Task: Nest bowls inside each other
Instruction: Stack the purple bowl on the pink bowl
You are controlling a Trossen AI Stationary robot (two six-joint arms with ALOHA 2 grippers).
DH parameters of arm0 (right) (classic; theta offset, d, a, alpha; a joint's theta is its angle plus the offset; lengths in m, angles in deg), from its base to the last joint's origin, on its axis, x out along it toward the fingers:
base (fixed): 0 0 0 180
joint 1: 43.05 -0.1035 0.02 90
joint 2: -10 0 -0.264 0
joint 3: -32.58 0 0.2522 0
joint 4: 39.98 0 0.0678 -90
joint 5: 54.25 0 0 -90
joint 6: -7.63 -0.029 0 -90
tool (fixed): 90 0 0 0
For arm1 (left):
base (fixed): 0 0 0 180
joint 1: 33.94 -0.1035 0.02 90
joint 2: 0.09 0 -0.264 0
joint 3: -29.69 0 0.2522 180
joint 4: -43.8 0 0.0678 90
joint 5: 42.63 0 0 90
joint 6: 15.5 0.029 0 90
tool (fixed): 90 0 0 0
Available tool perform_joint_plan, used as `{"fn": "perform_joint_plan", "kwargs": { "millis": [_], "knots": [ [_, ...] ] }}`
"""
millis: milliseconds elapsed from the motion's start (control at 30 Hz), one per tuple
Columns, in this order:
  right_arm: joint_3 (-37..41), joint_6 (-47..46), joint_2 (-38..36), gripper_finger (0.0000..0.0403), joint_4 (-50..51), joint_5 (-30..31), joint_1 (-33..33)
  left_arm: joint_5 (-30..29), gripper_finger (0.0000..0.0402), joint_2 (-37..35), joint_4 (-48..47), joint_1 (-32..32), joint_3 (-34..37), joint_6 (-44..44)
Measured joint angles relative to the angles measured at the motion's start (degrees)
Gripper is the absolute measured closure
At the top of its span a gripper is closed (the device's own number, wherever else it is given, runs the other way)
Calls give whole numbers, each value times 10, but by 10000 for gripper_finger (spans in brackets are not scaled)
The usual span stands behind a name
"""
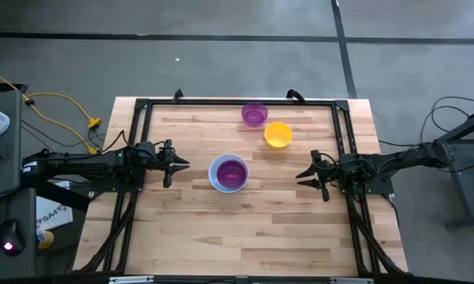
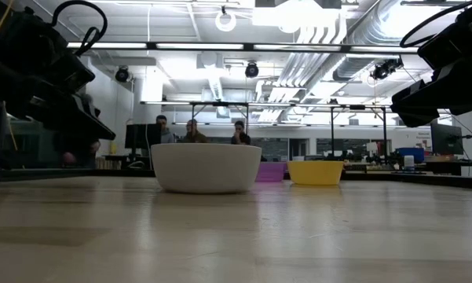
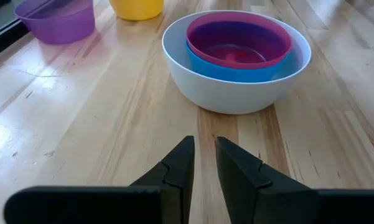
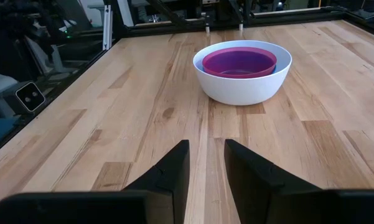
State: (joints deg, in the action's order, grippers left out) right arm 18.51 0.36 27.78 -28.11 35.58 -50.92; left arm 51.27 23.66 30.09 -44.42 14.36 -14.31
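Note:
A white bowl (image 1: 229, 173) stands upright on its base at the middle of the wooden table. Nested inside it are a blue bowl (image 3: 236, 71) and, innermost, a red-magenta bowl (image 3: 236, 37). A purple bowl (image 1: 254, 113) and a yellow bowl (image 1: 278, 134) stand apart from each other, upright on the table toward its far edge. My left gripper (image 1: 183, 164) hovers open to the left of the white bowl, pointing at it. On the bowl's right, my right gripper (image 1: 301, 177) is also open and faces it. Neither has anything between its fingers.
Black frame rails (image 1: 142, 104) run along the table's far, left and right sides. Bare wood (image 1: 237, 237) fills the table's near half. Yellow cables (image 1: 63, 99) lie on the floor off the left. People sit at desks (image 2: 192, 132) in the room beyond.

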Motion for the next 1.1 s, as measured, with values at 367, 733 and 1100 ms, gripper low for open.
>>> {"fn": "perform_joint_plan", "kwargs": {
  "millis": [367, 733, 1100],
  "knots": [
    [0, 0, 0, 308, 0, 0, 0, 0, 334, 0, 1, 0, 0, 0],
    [0, 0, 0, 308, 0, 0, 0, 0, 334, 0, 1, 0, 0, 0],
    [0, -33, 0, 308, -8, 1, 0, -2, 334, 0, 1, 0, 0, 0]
  ]
}}
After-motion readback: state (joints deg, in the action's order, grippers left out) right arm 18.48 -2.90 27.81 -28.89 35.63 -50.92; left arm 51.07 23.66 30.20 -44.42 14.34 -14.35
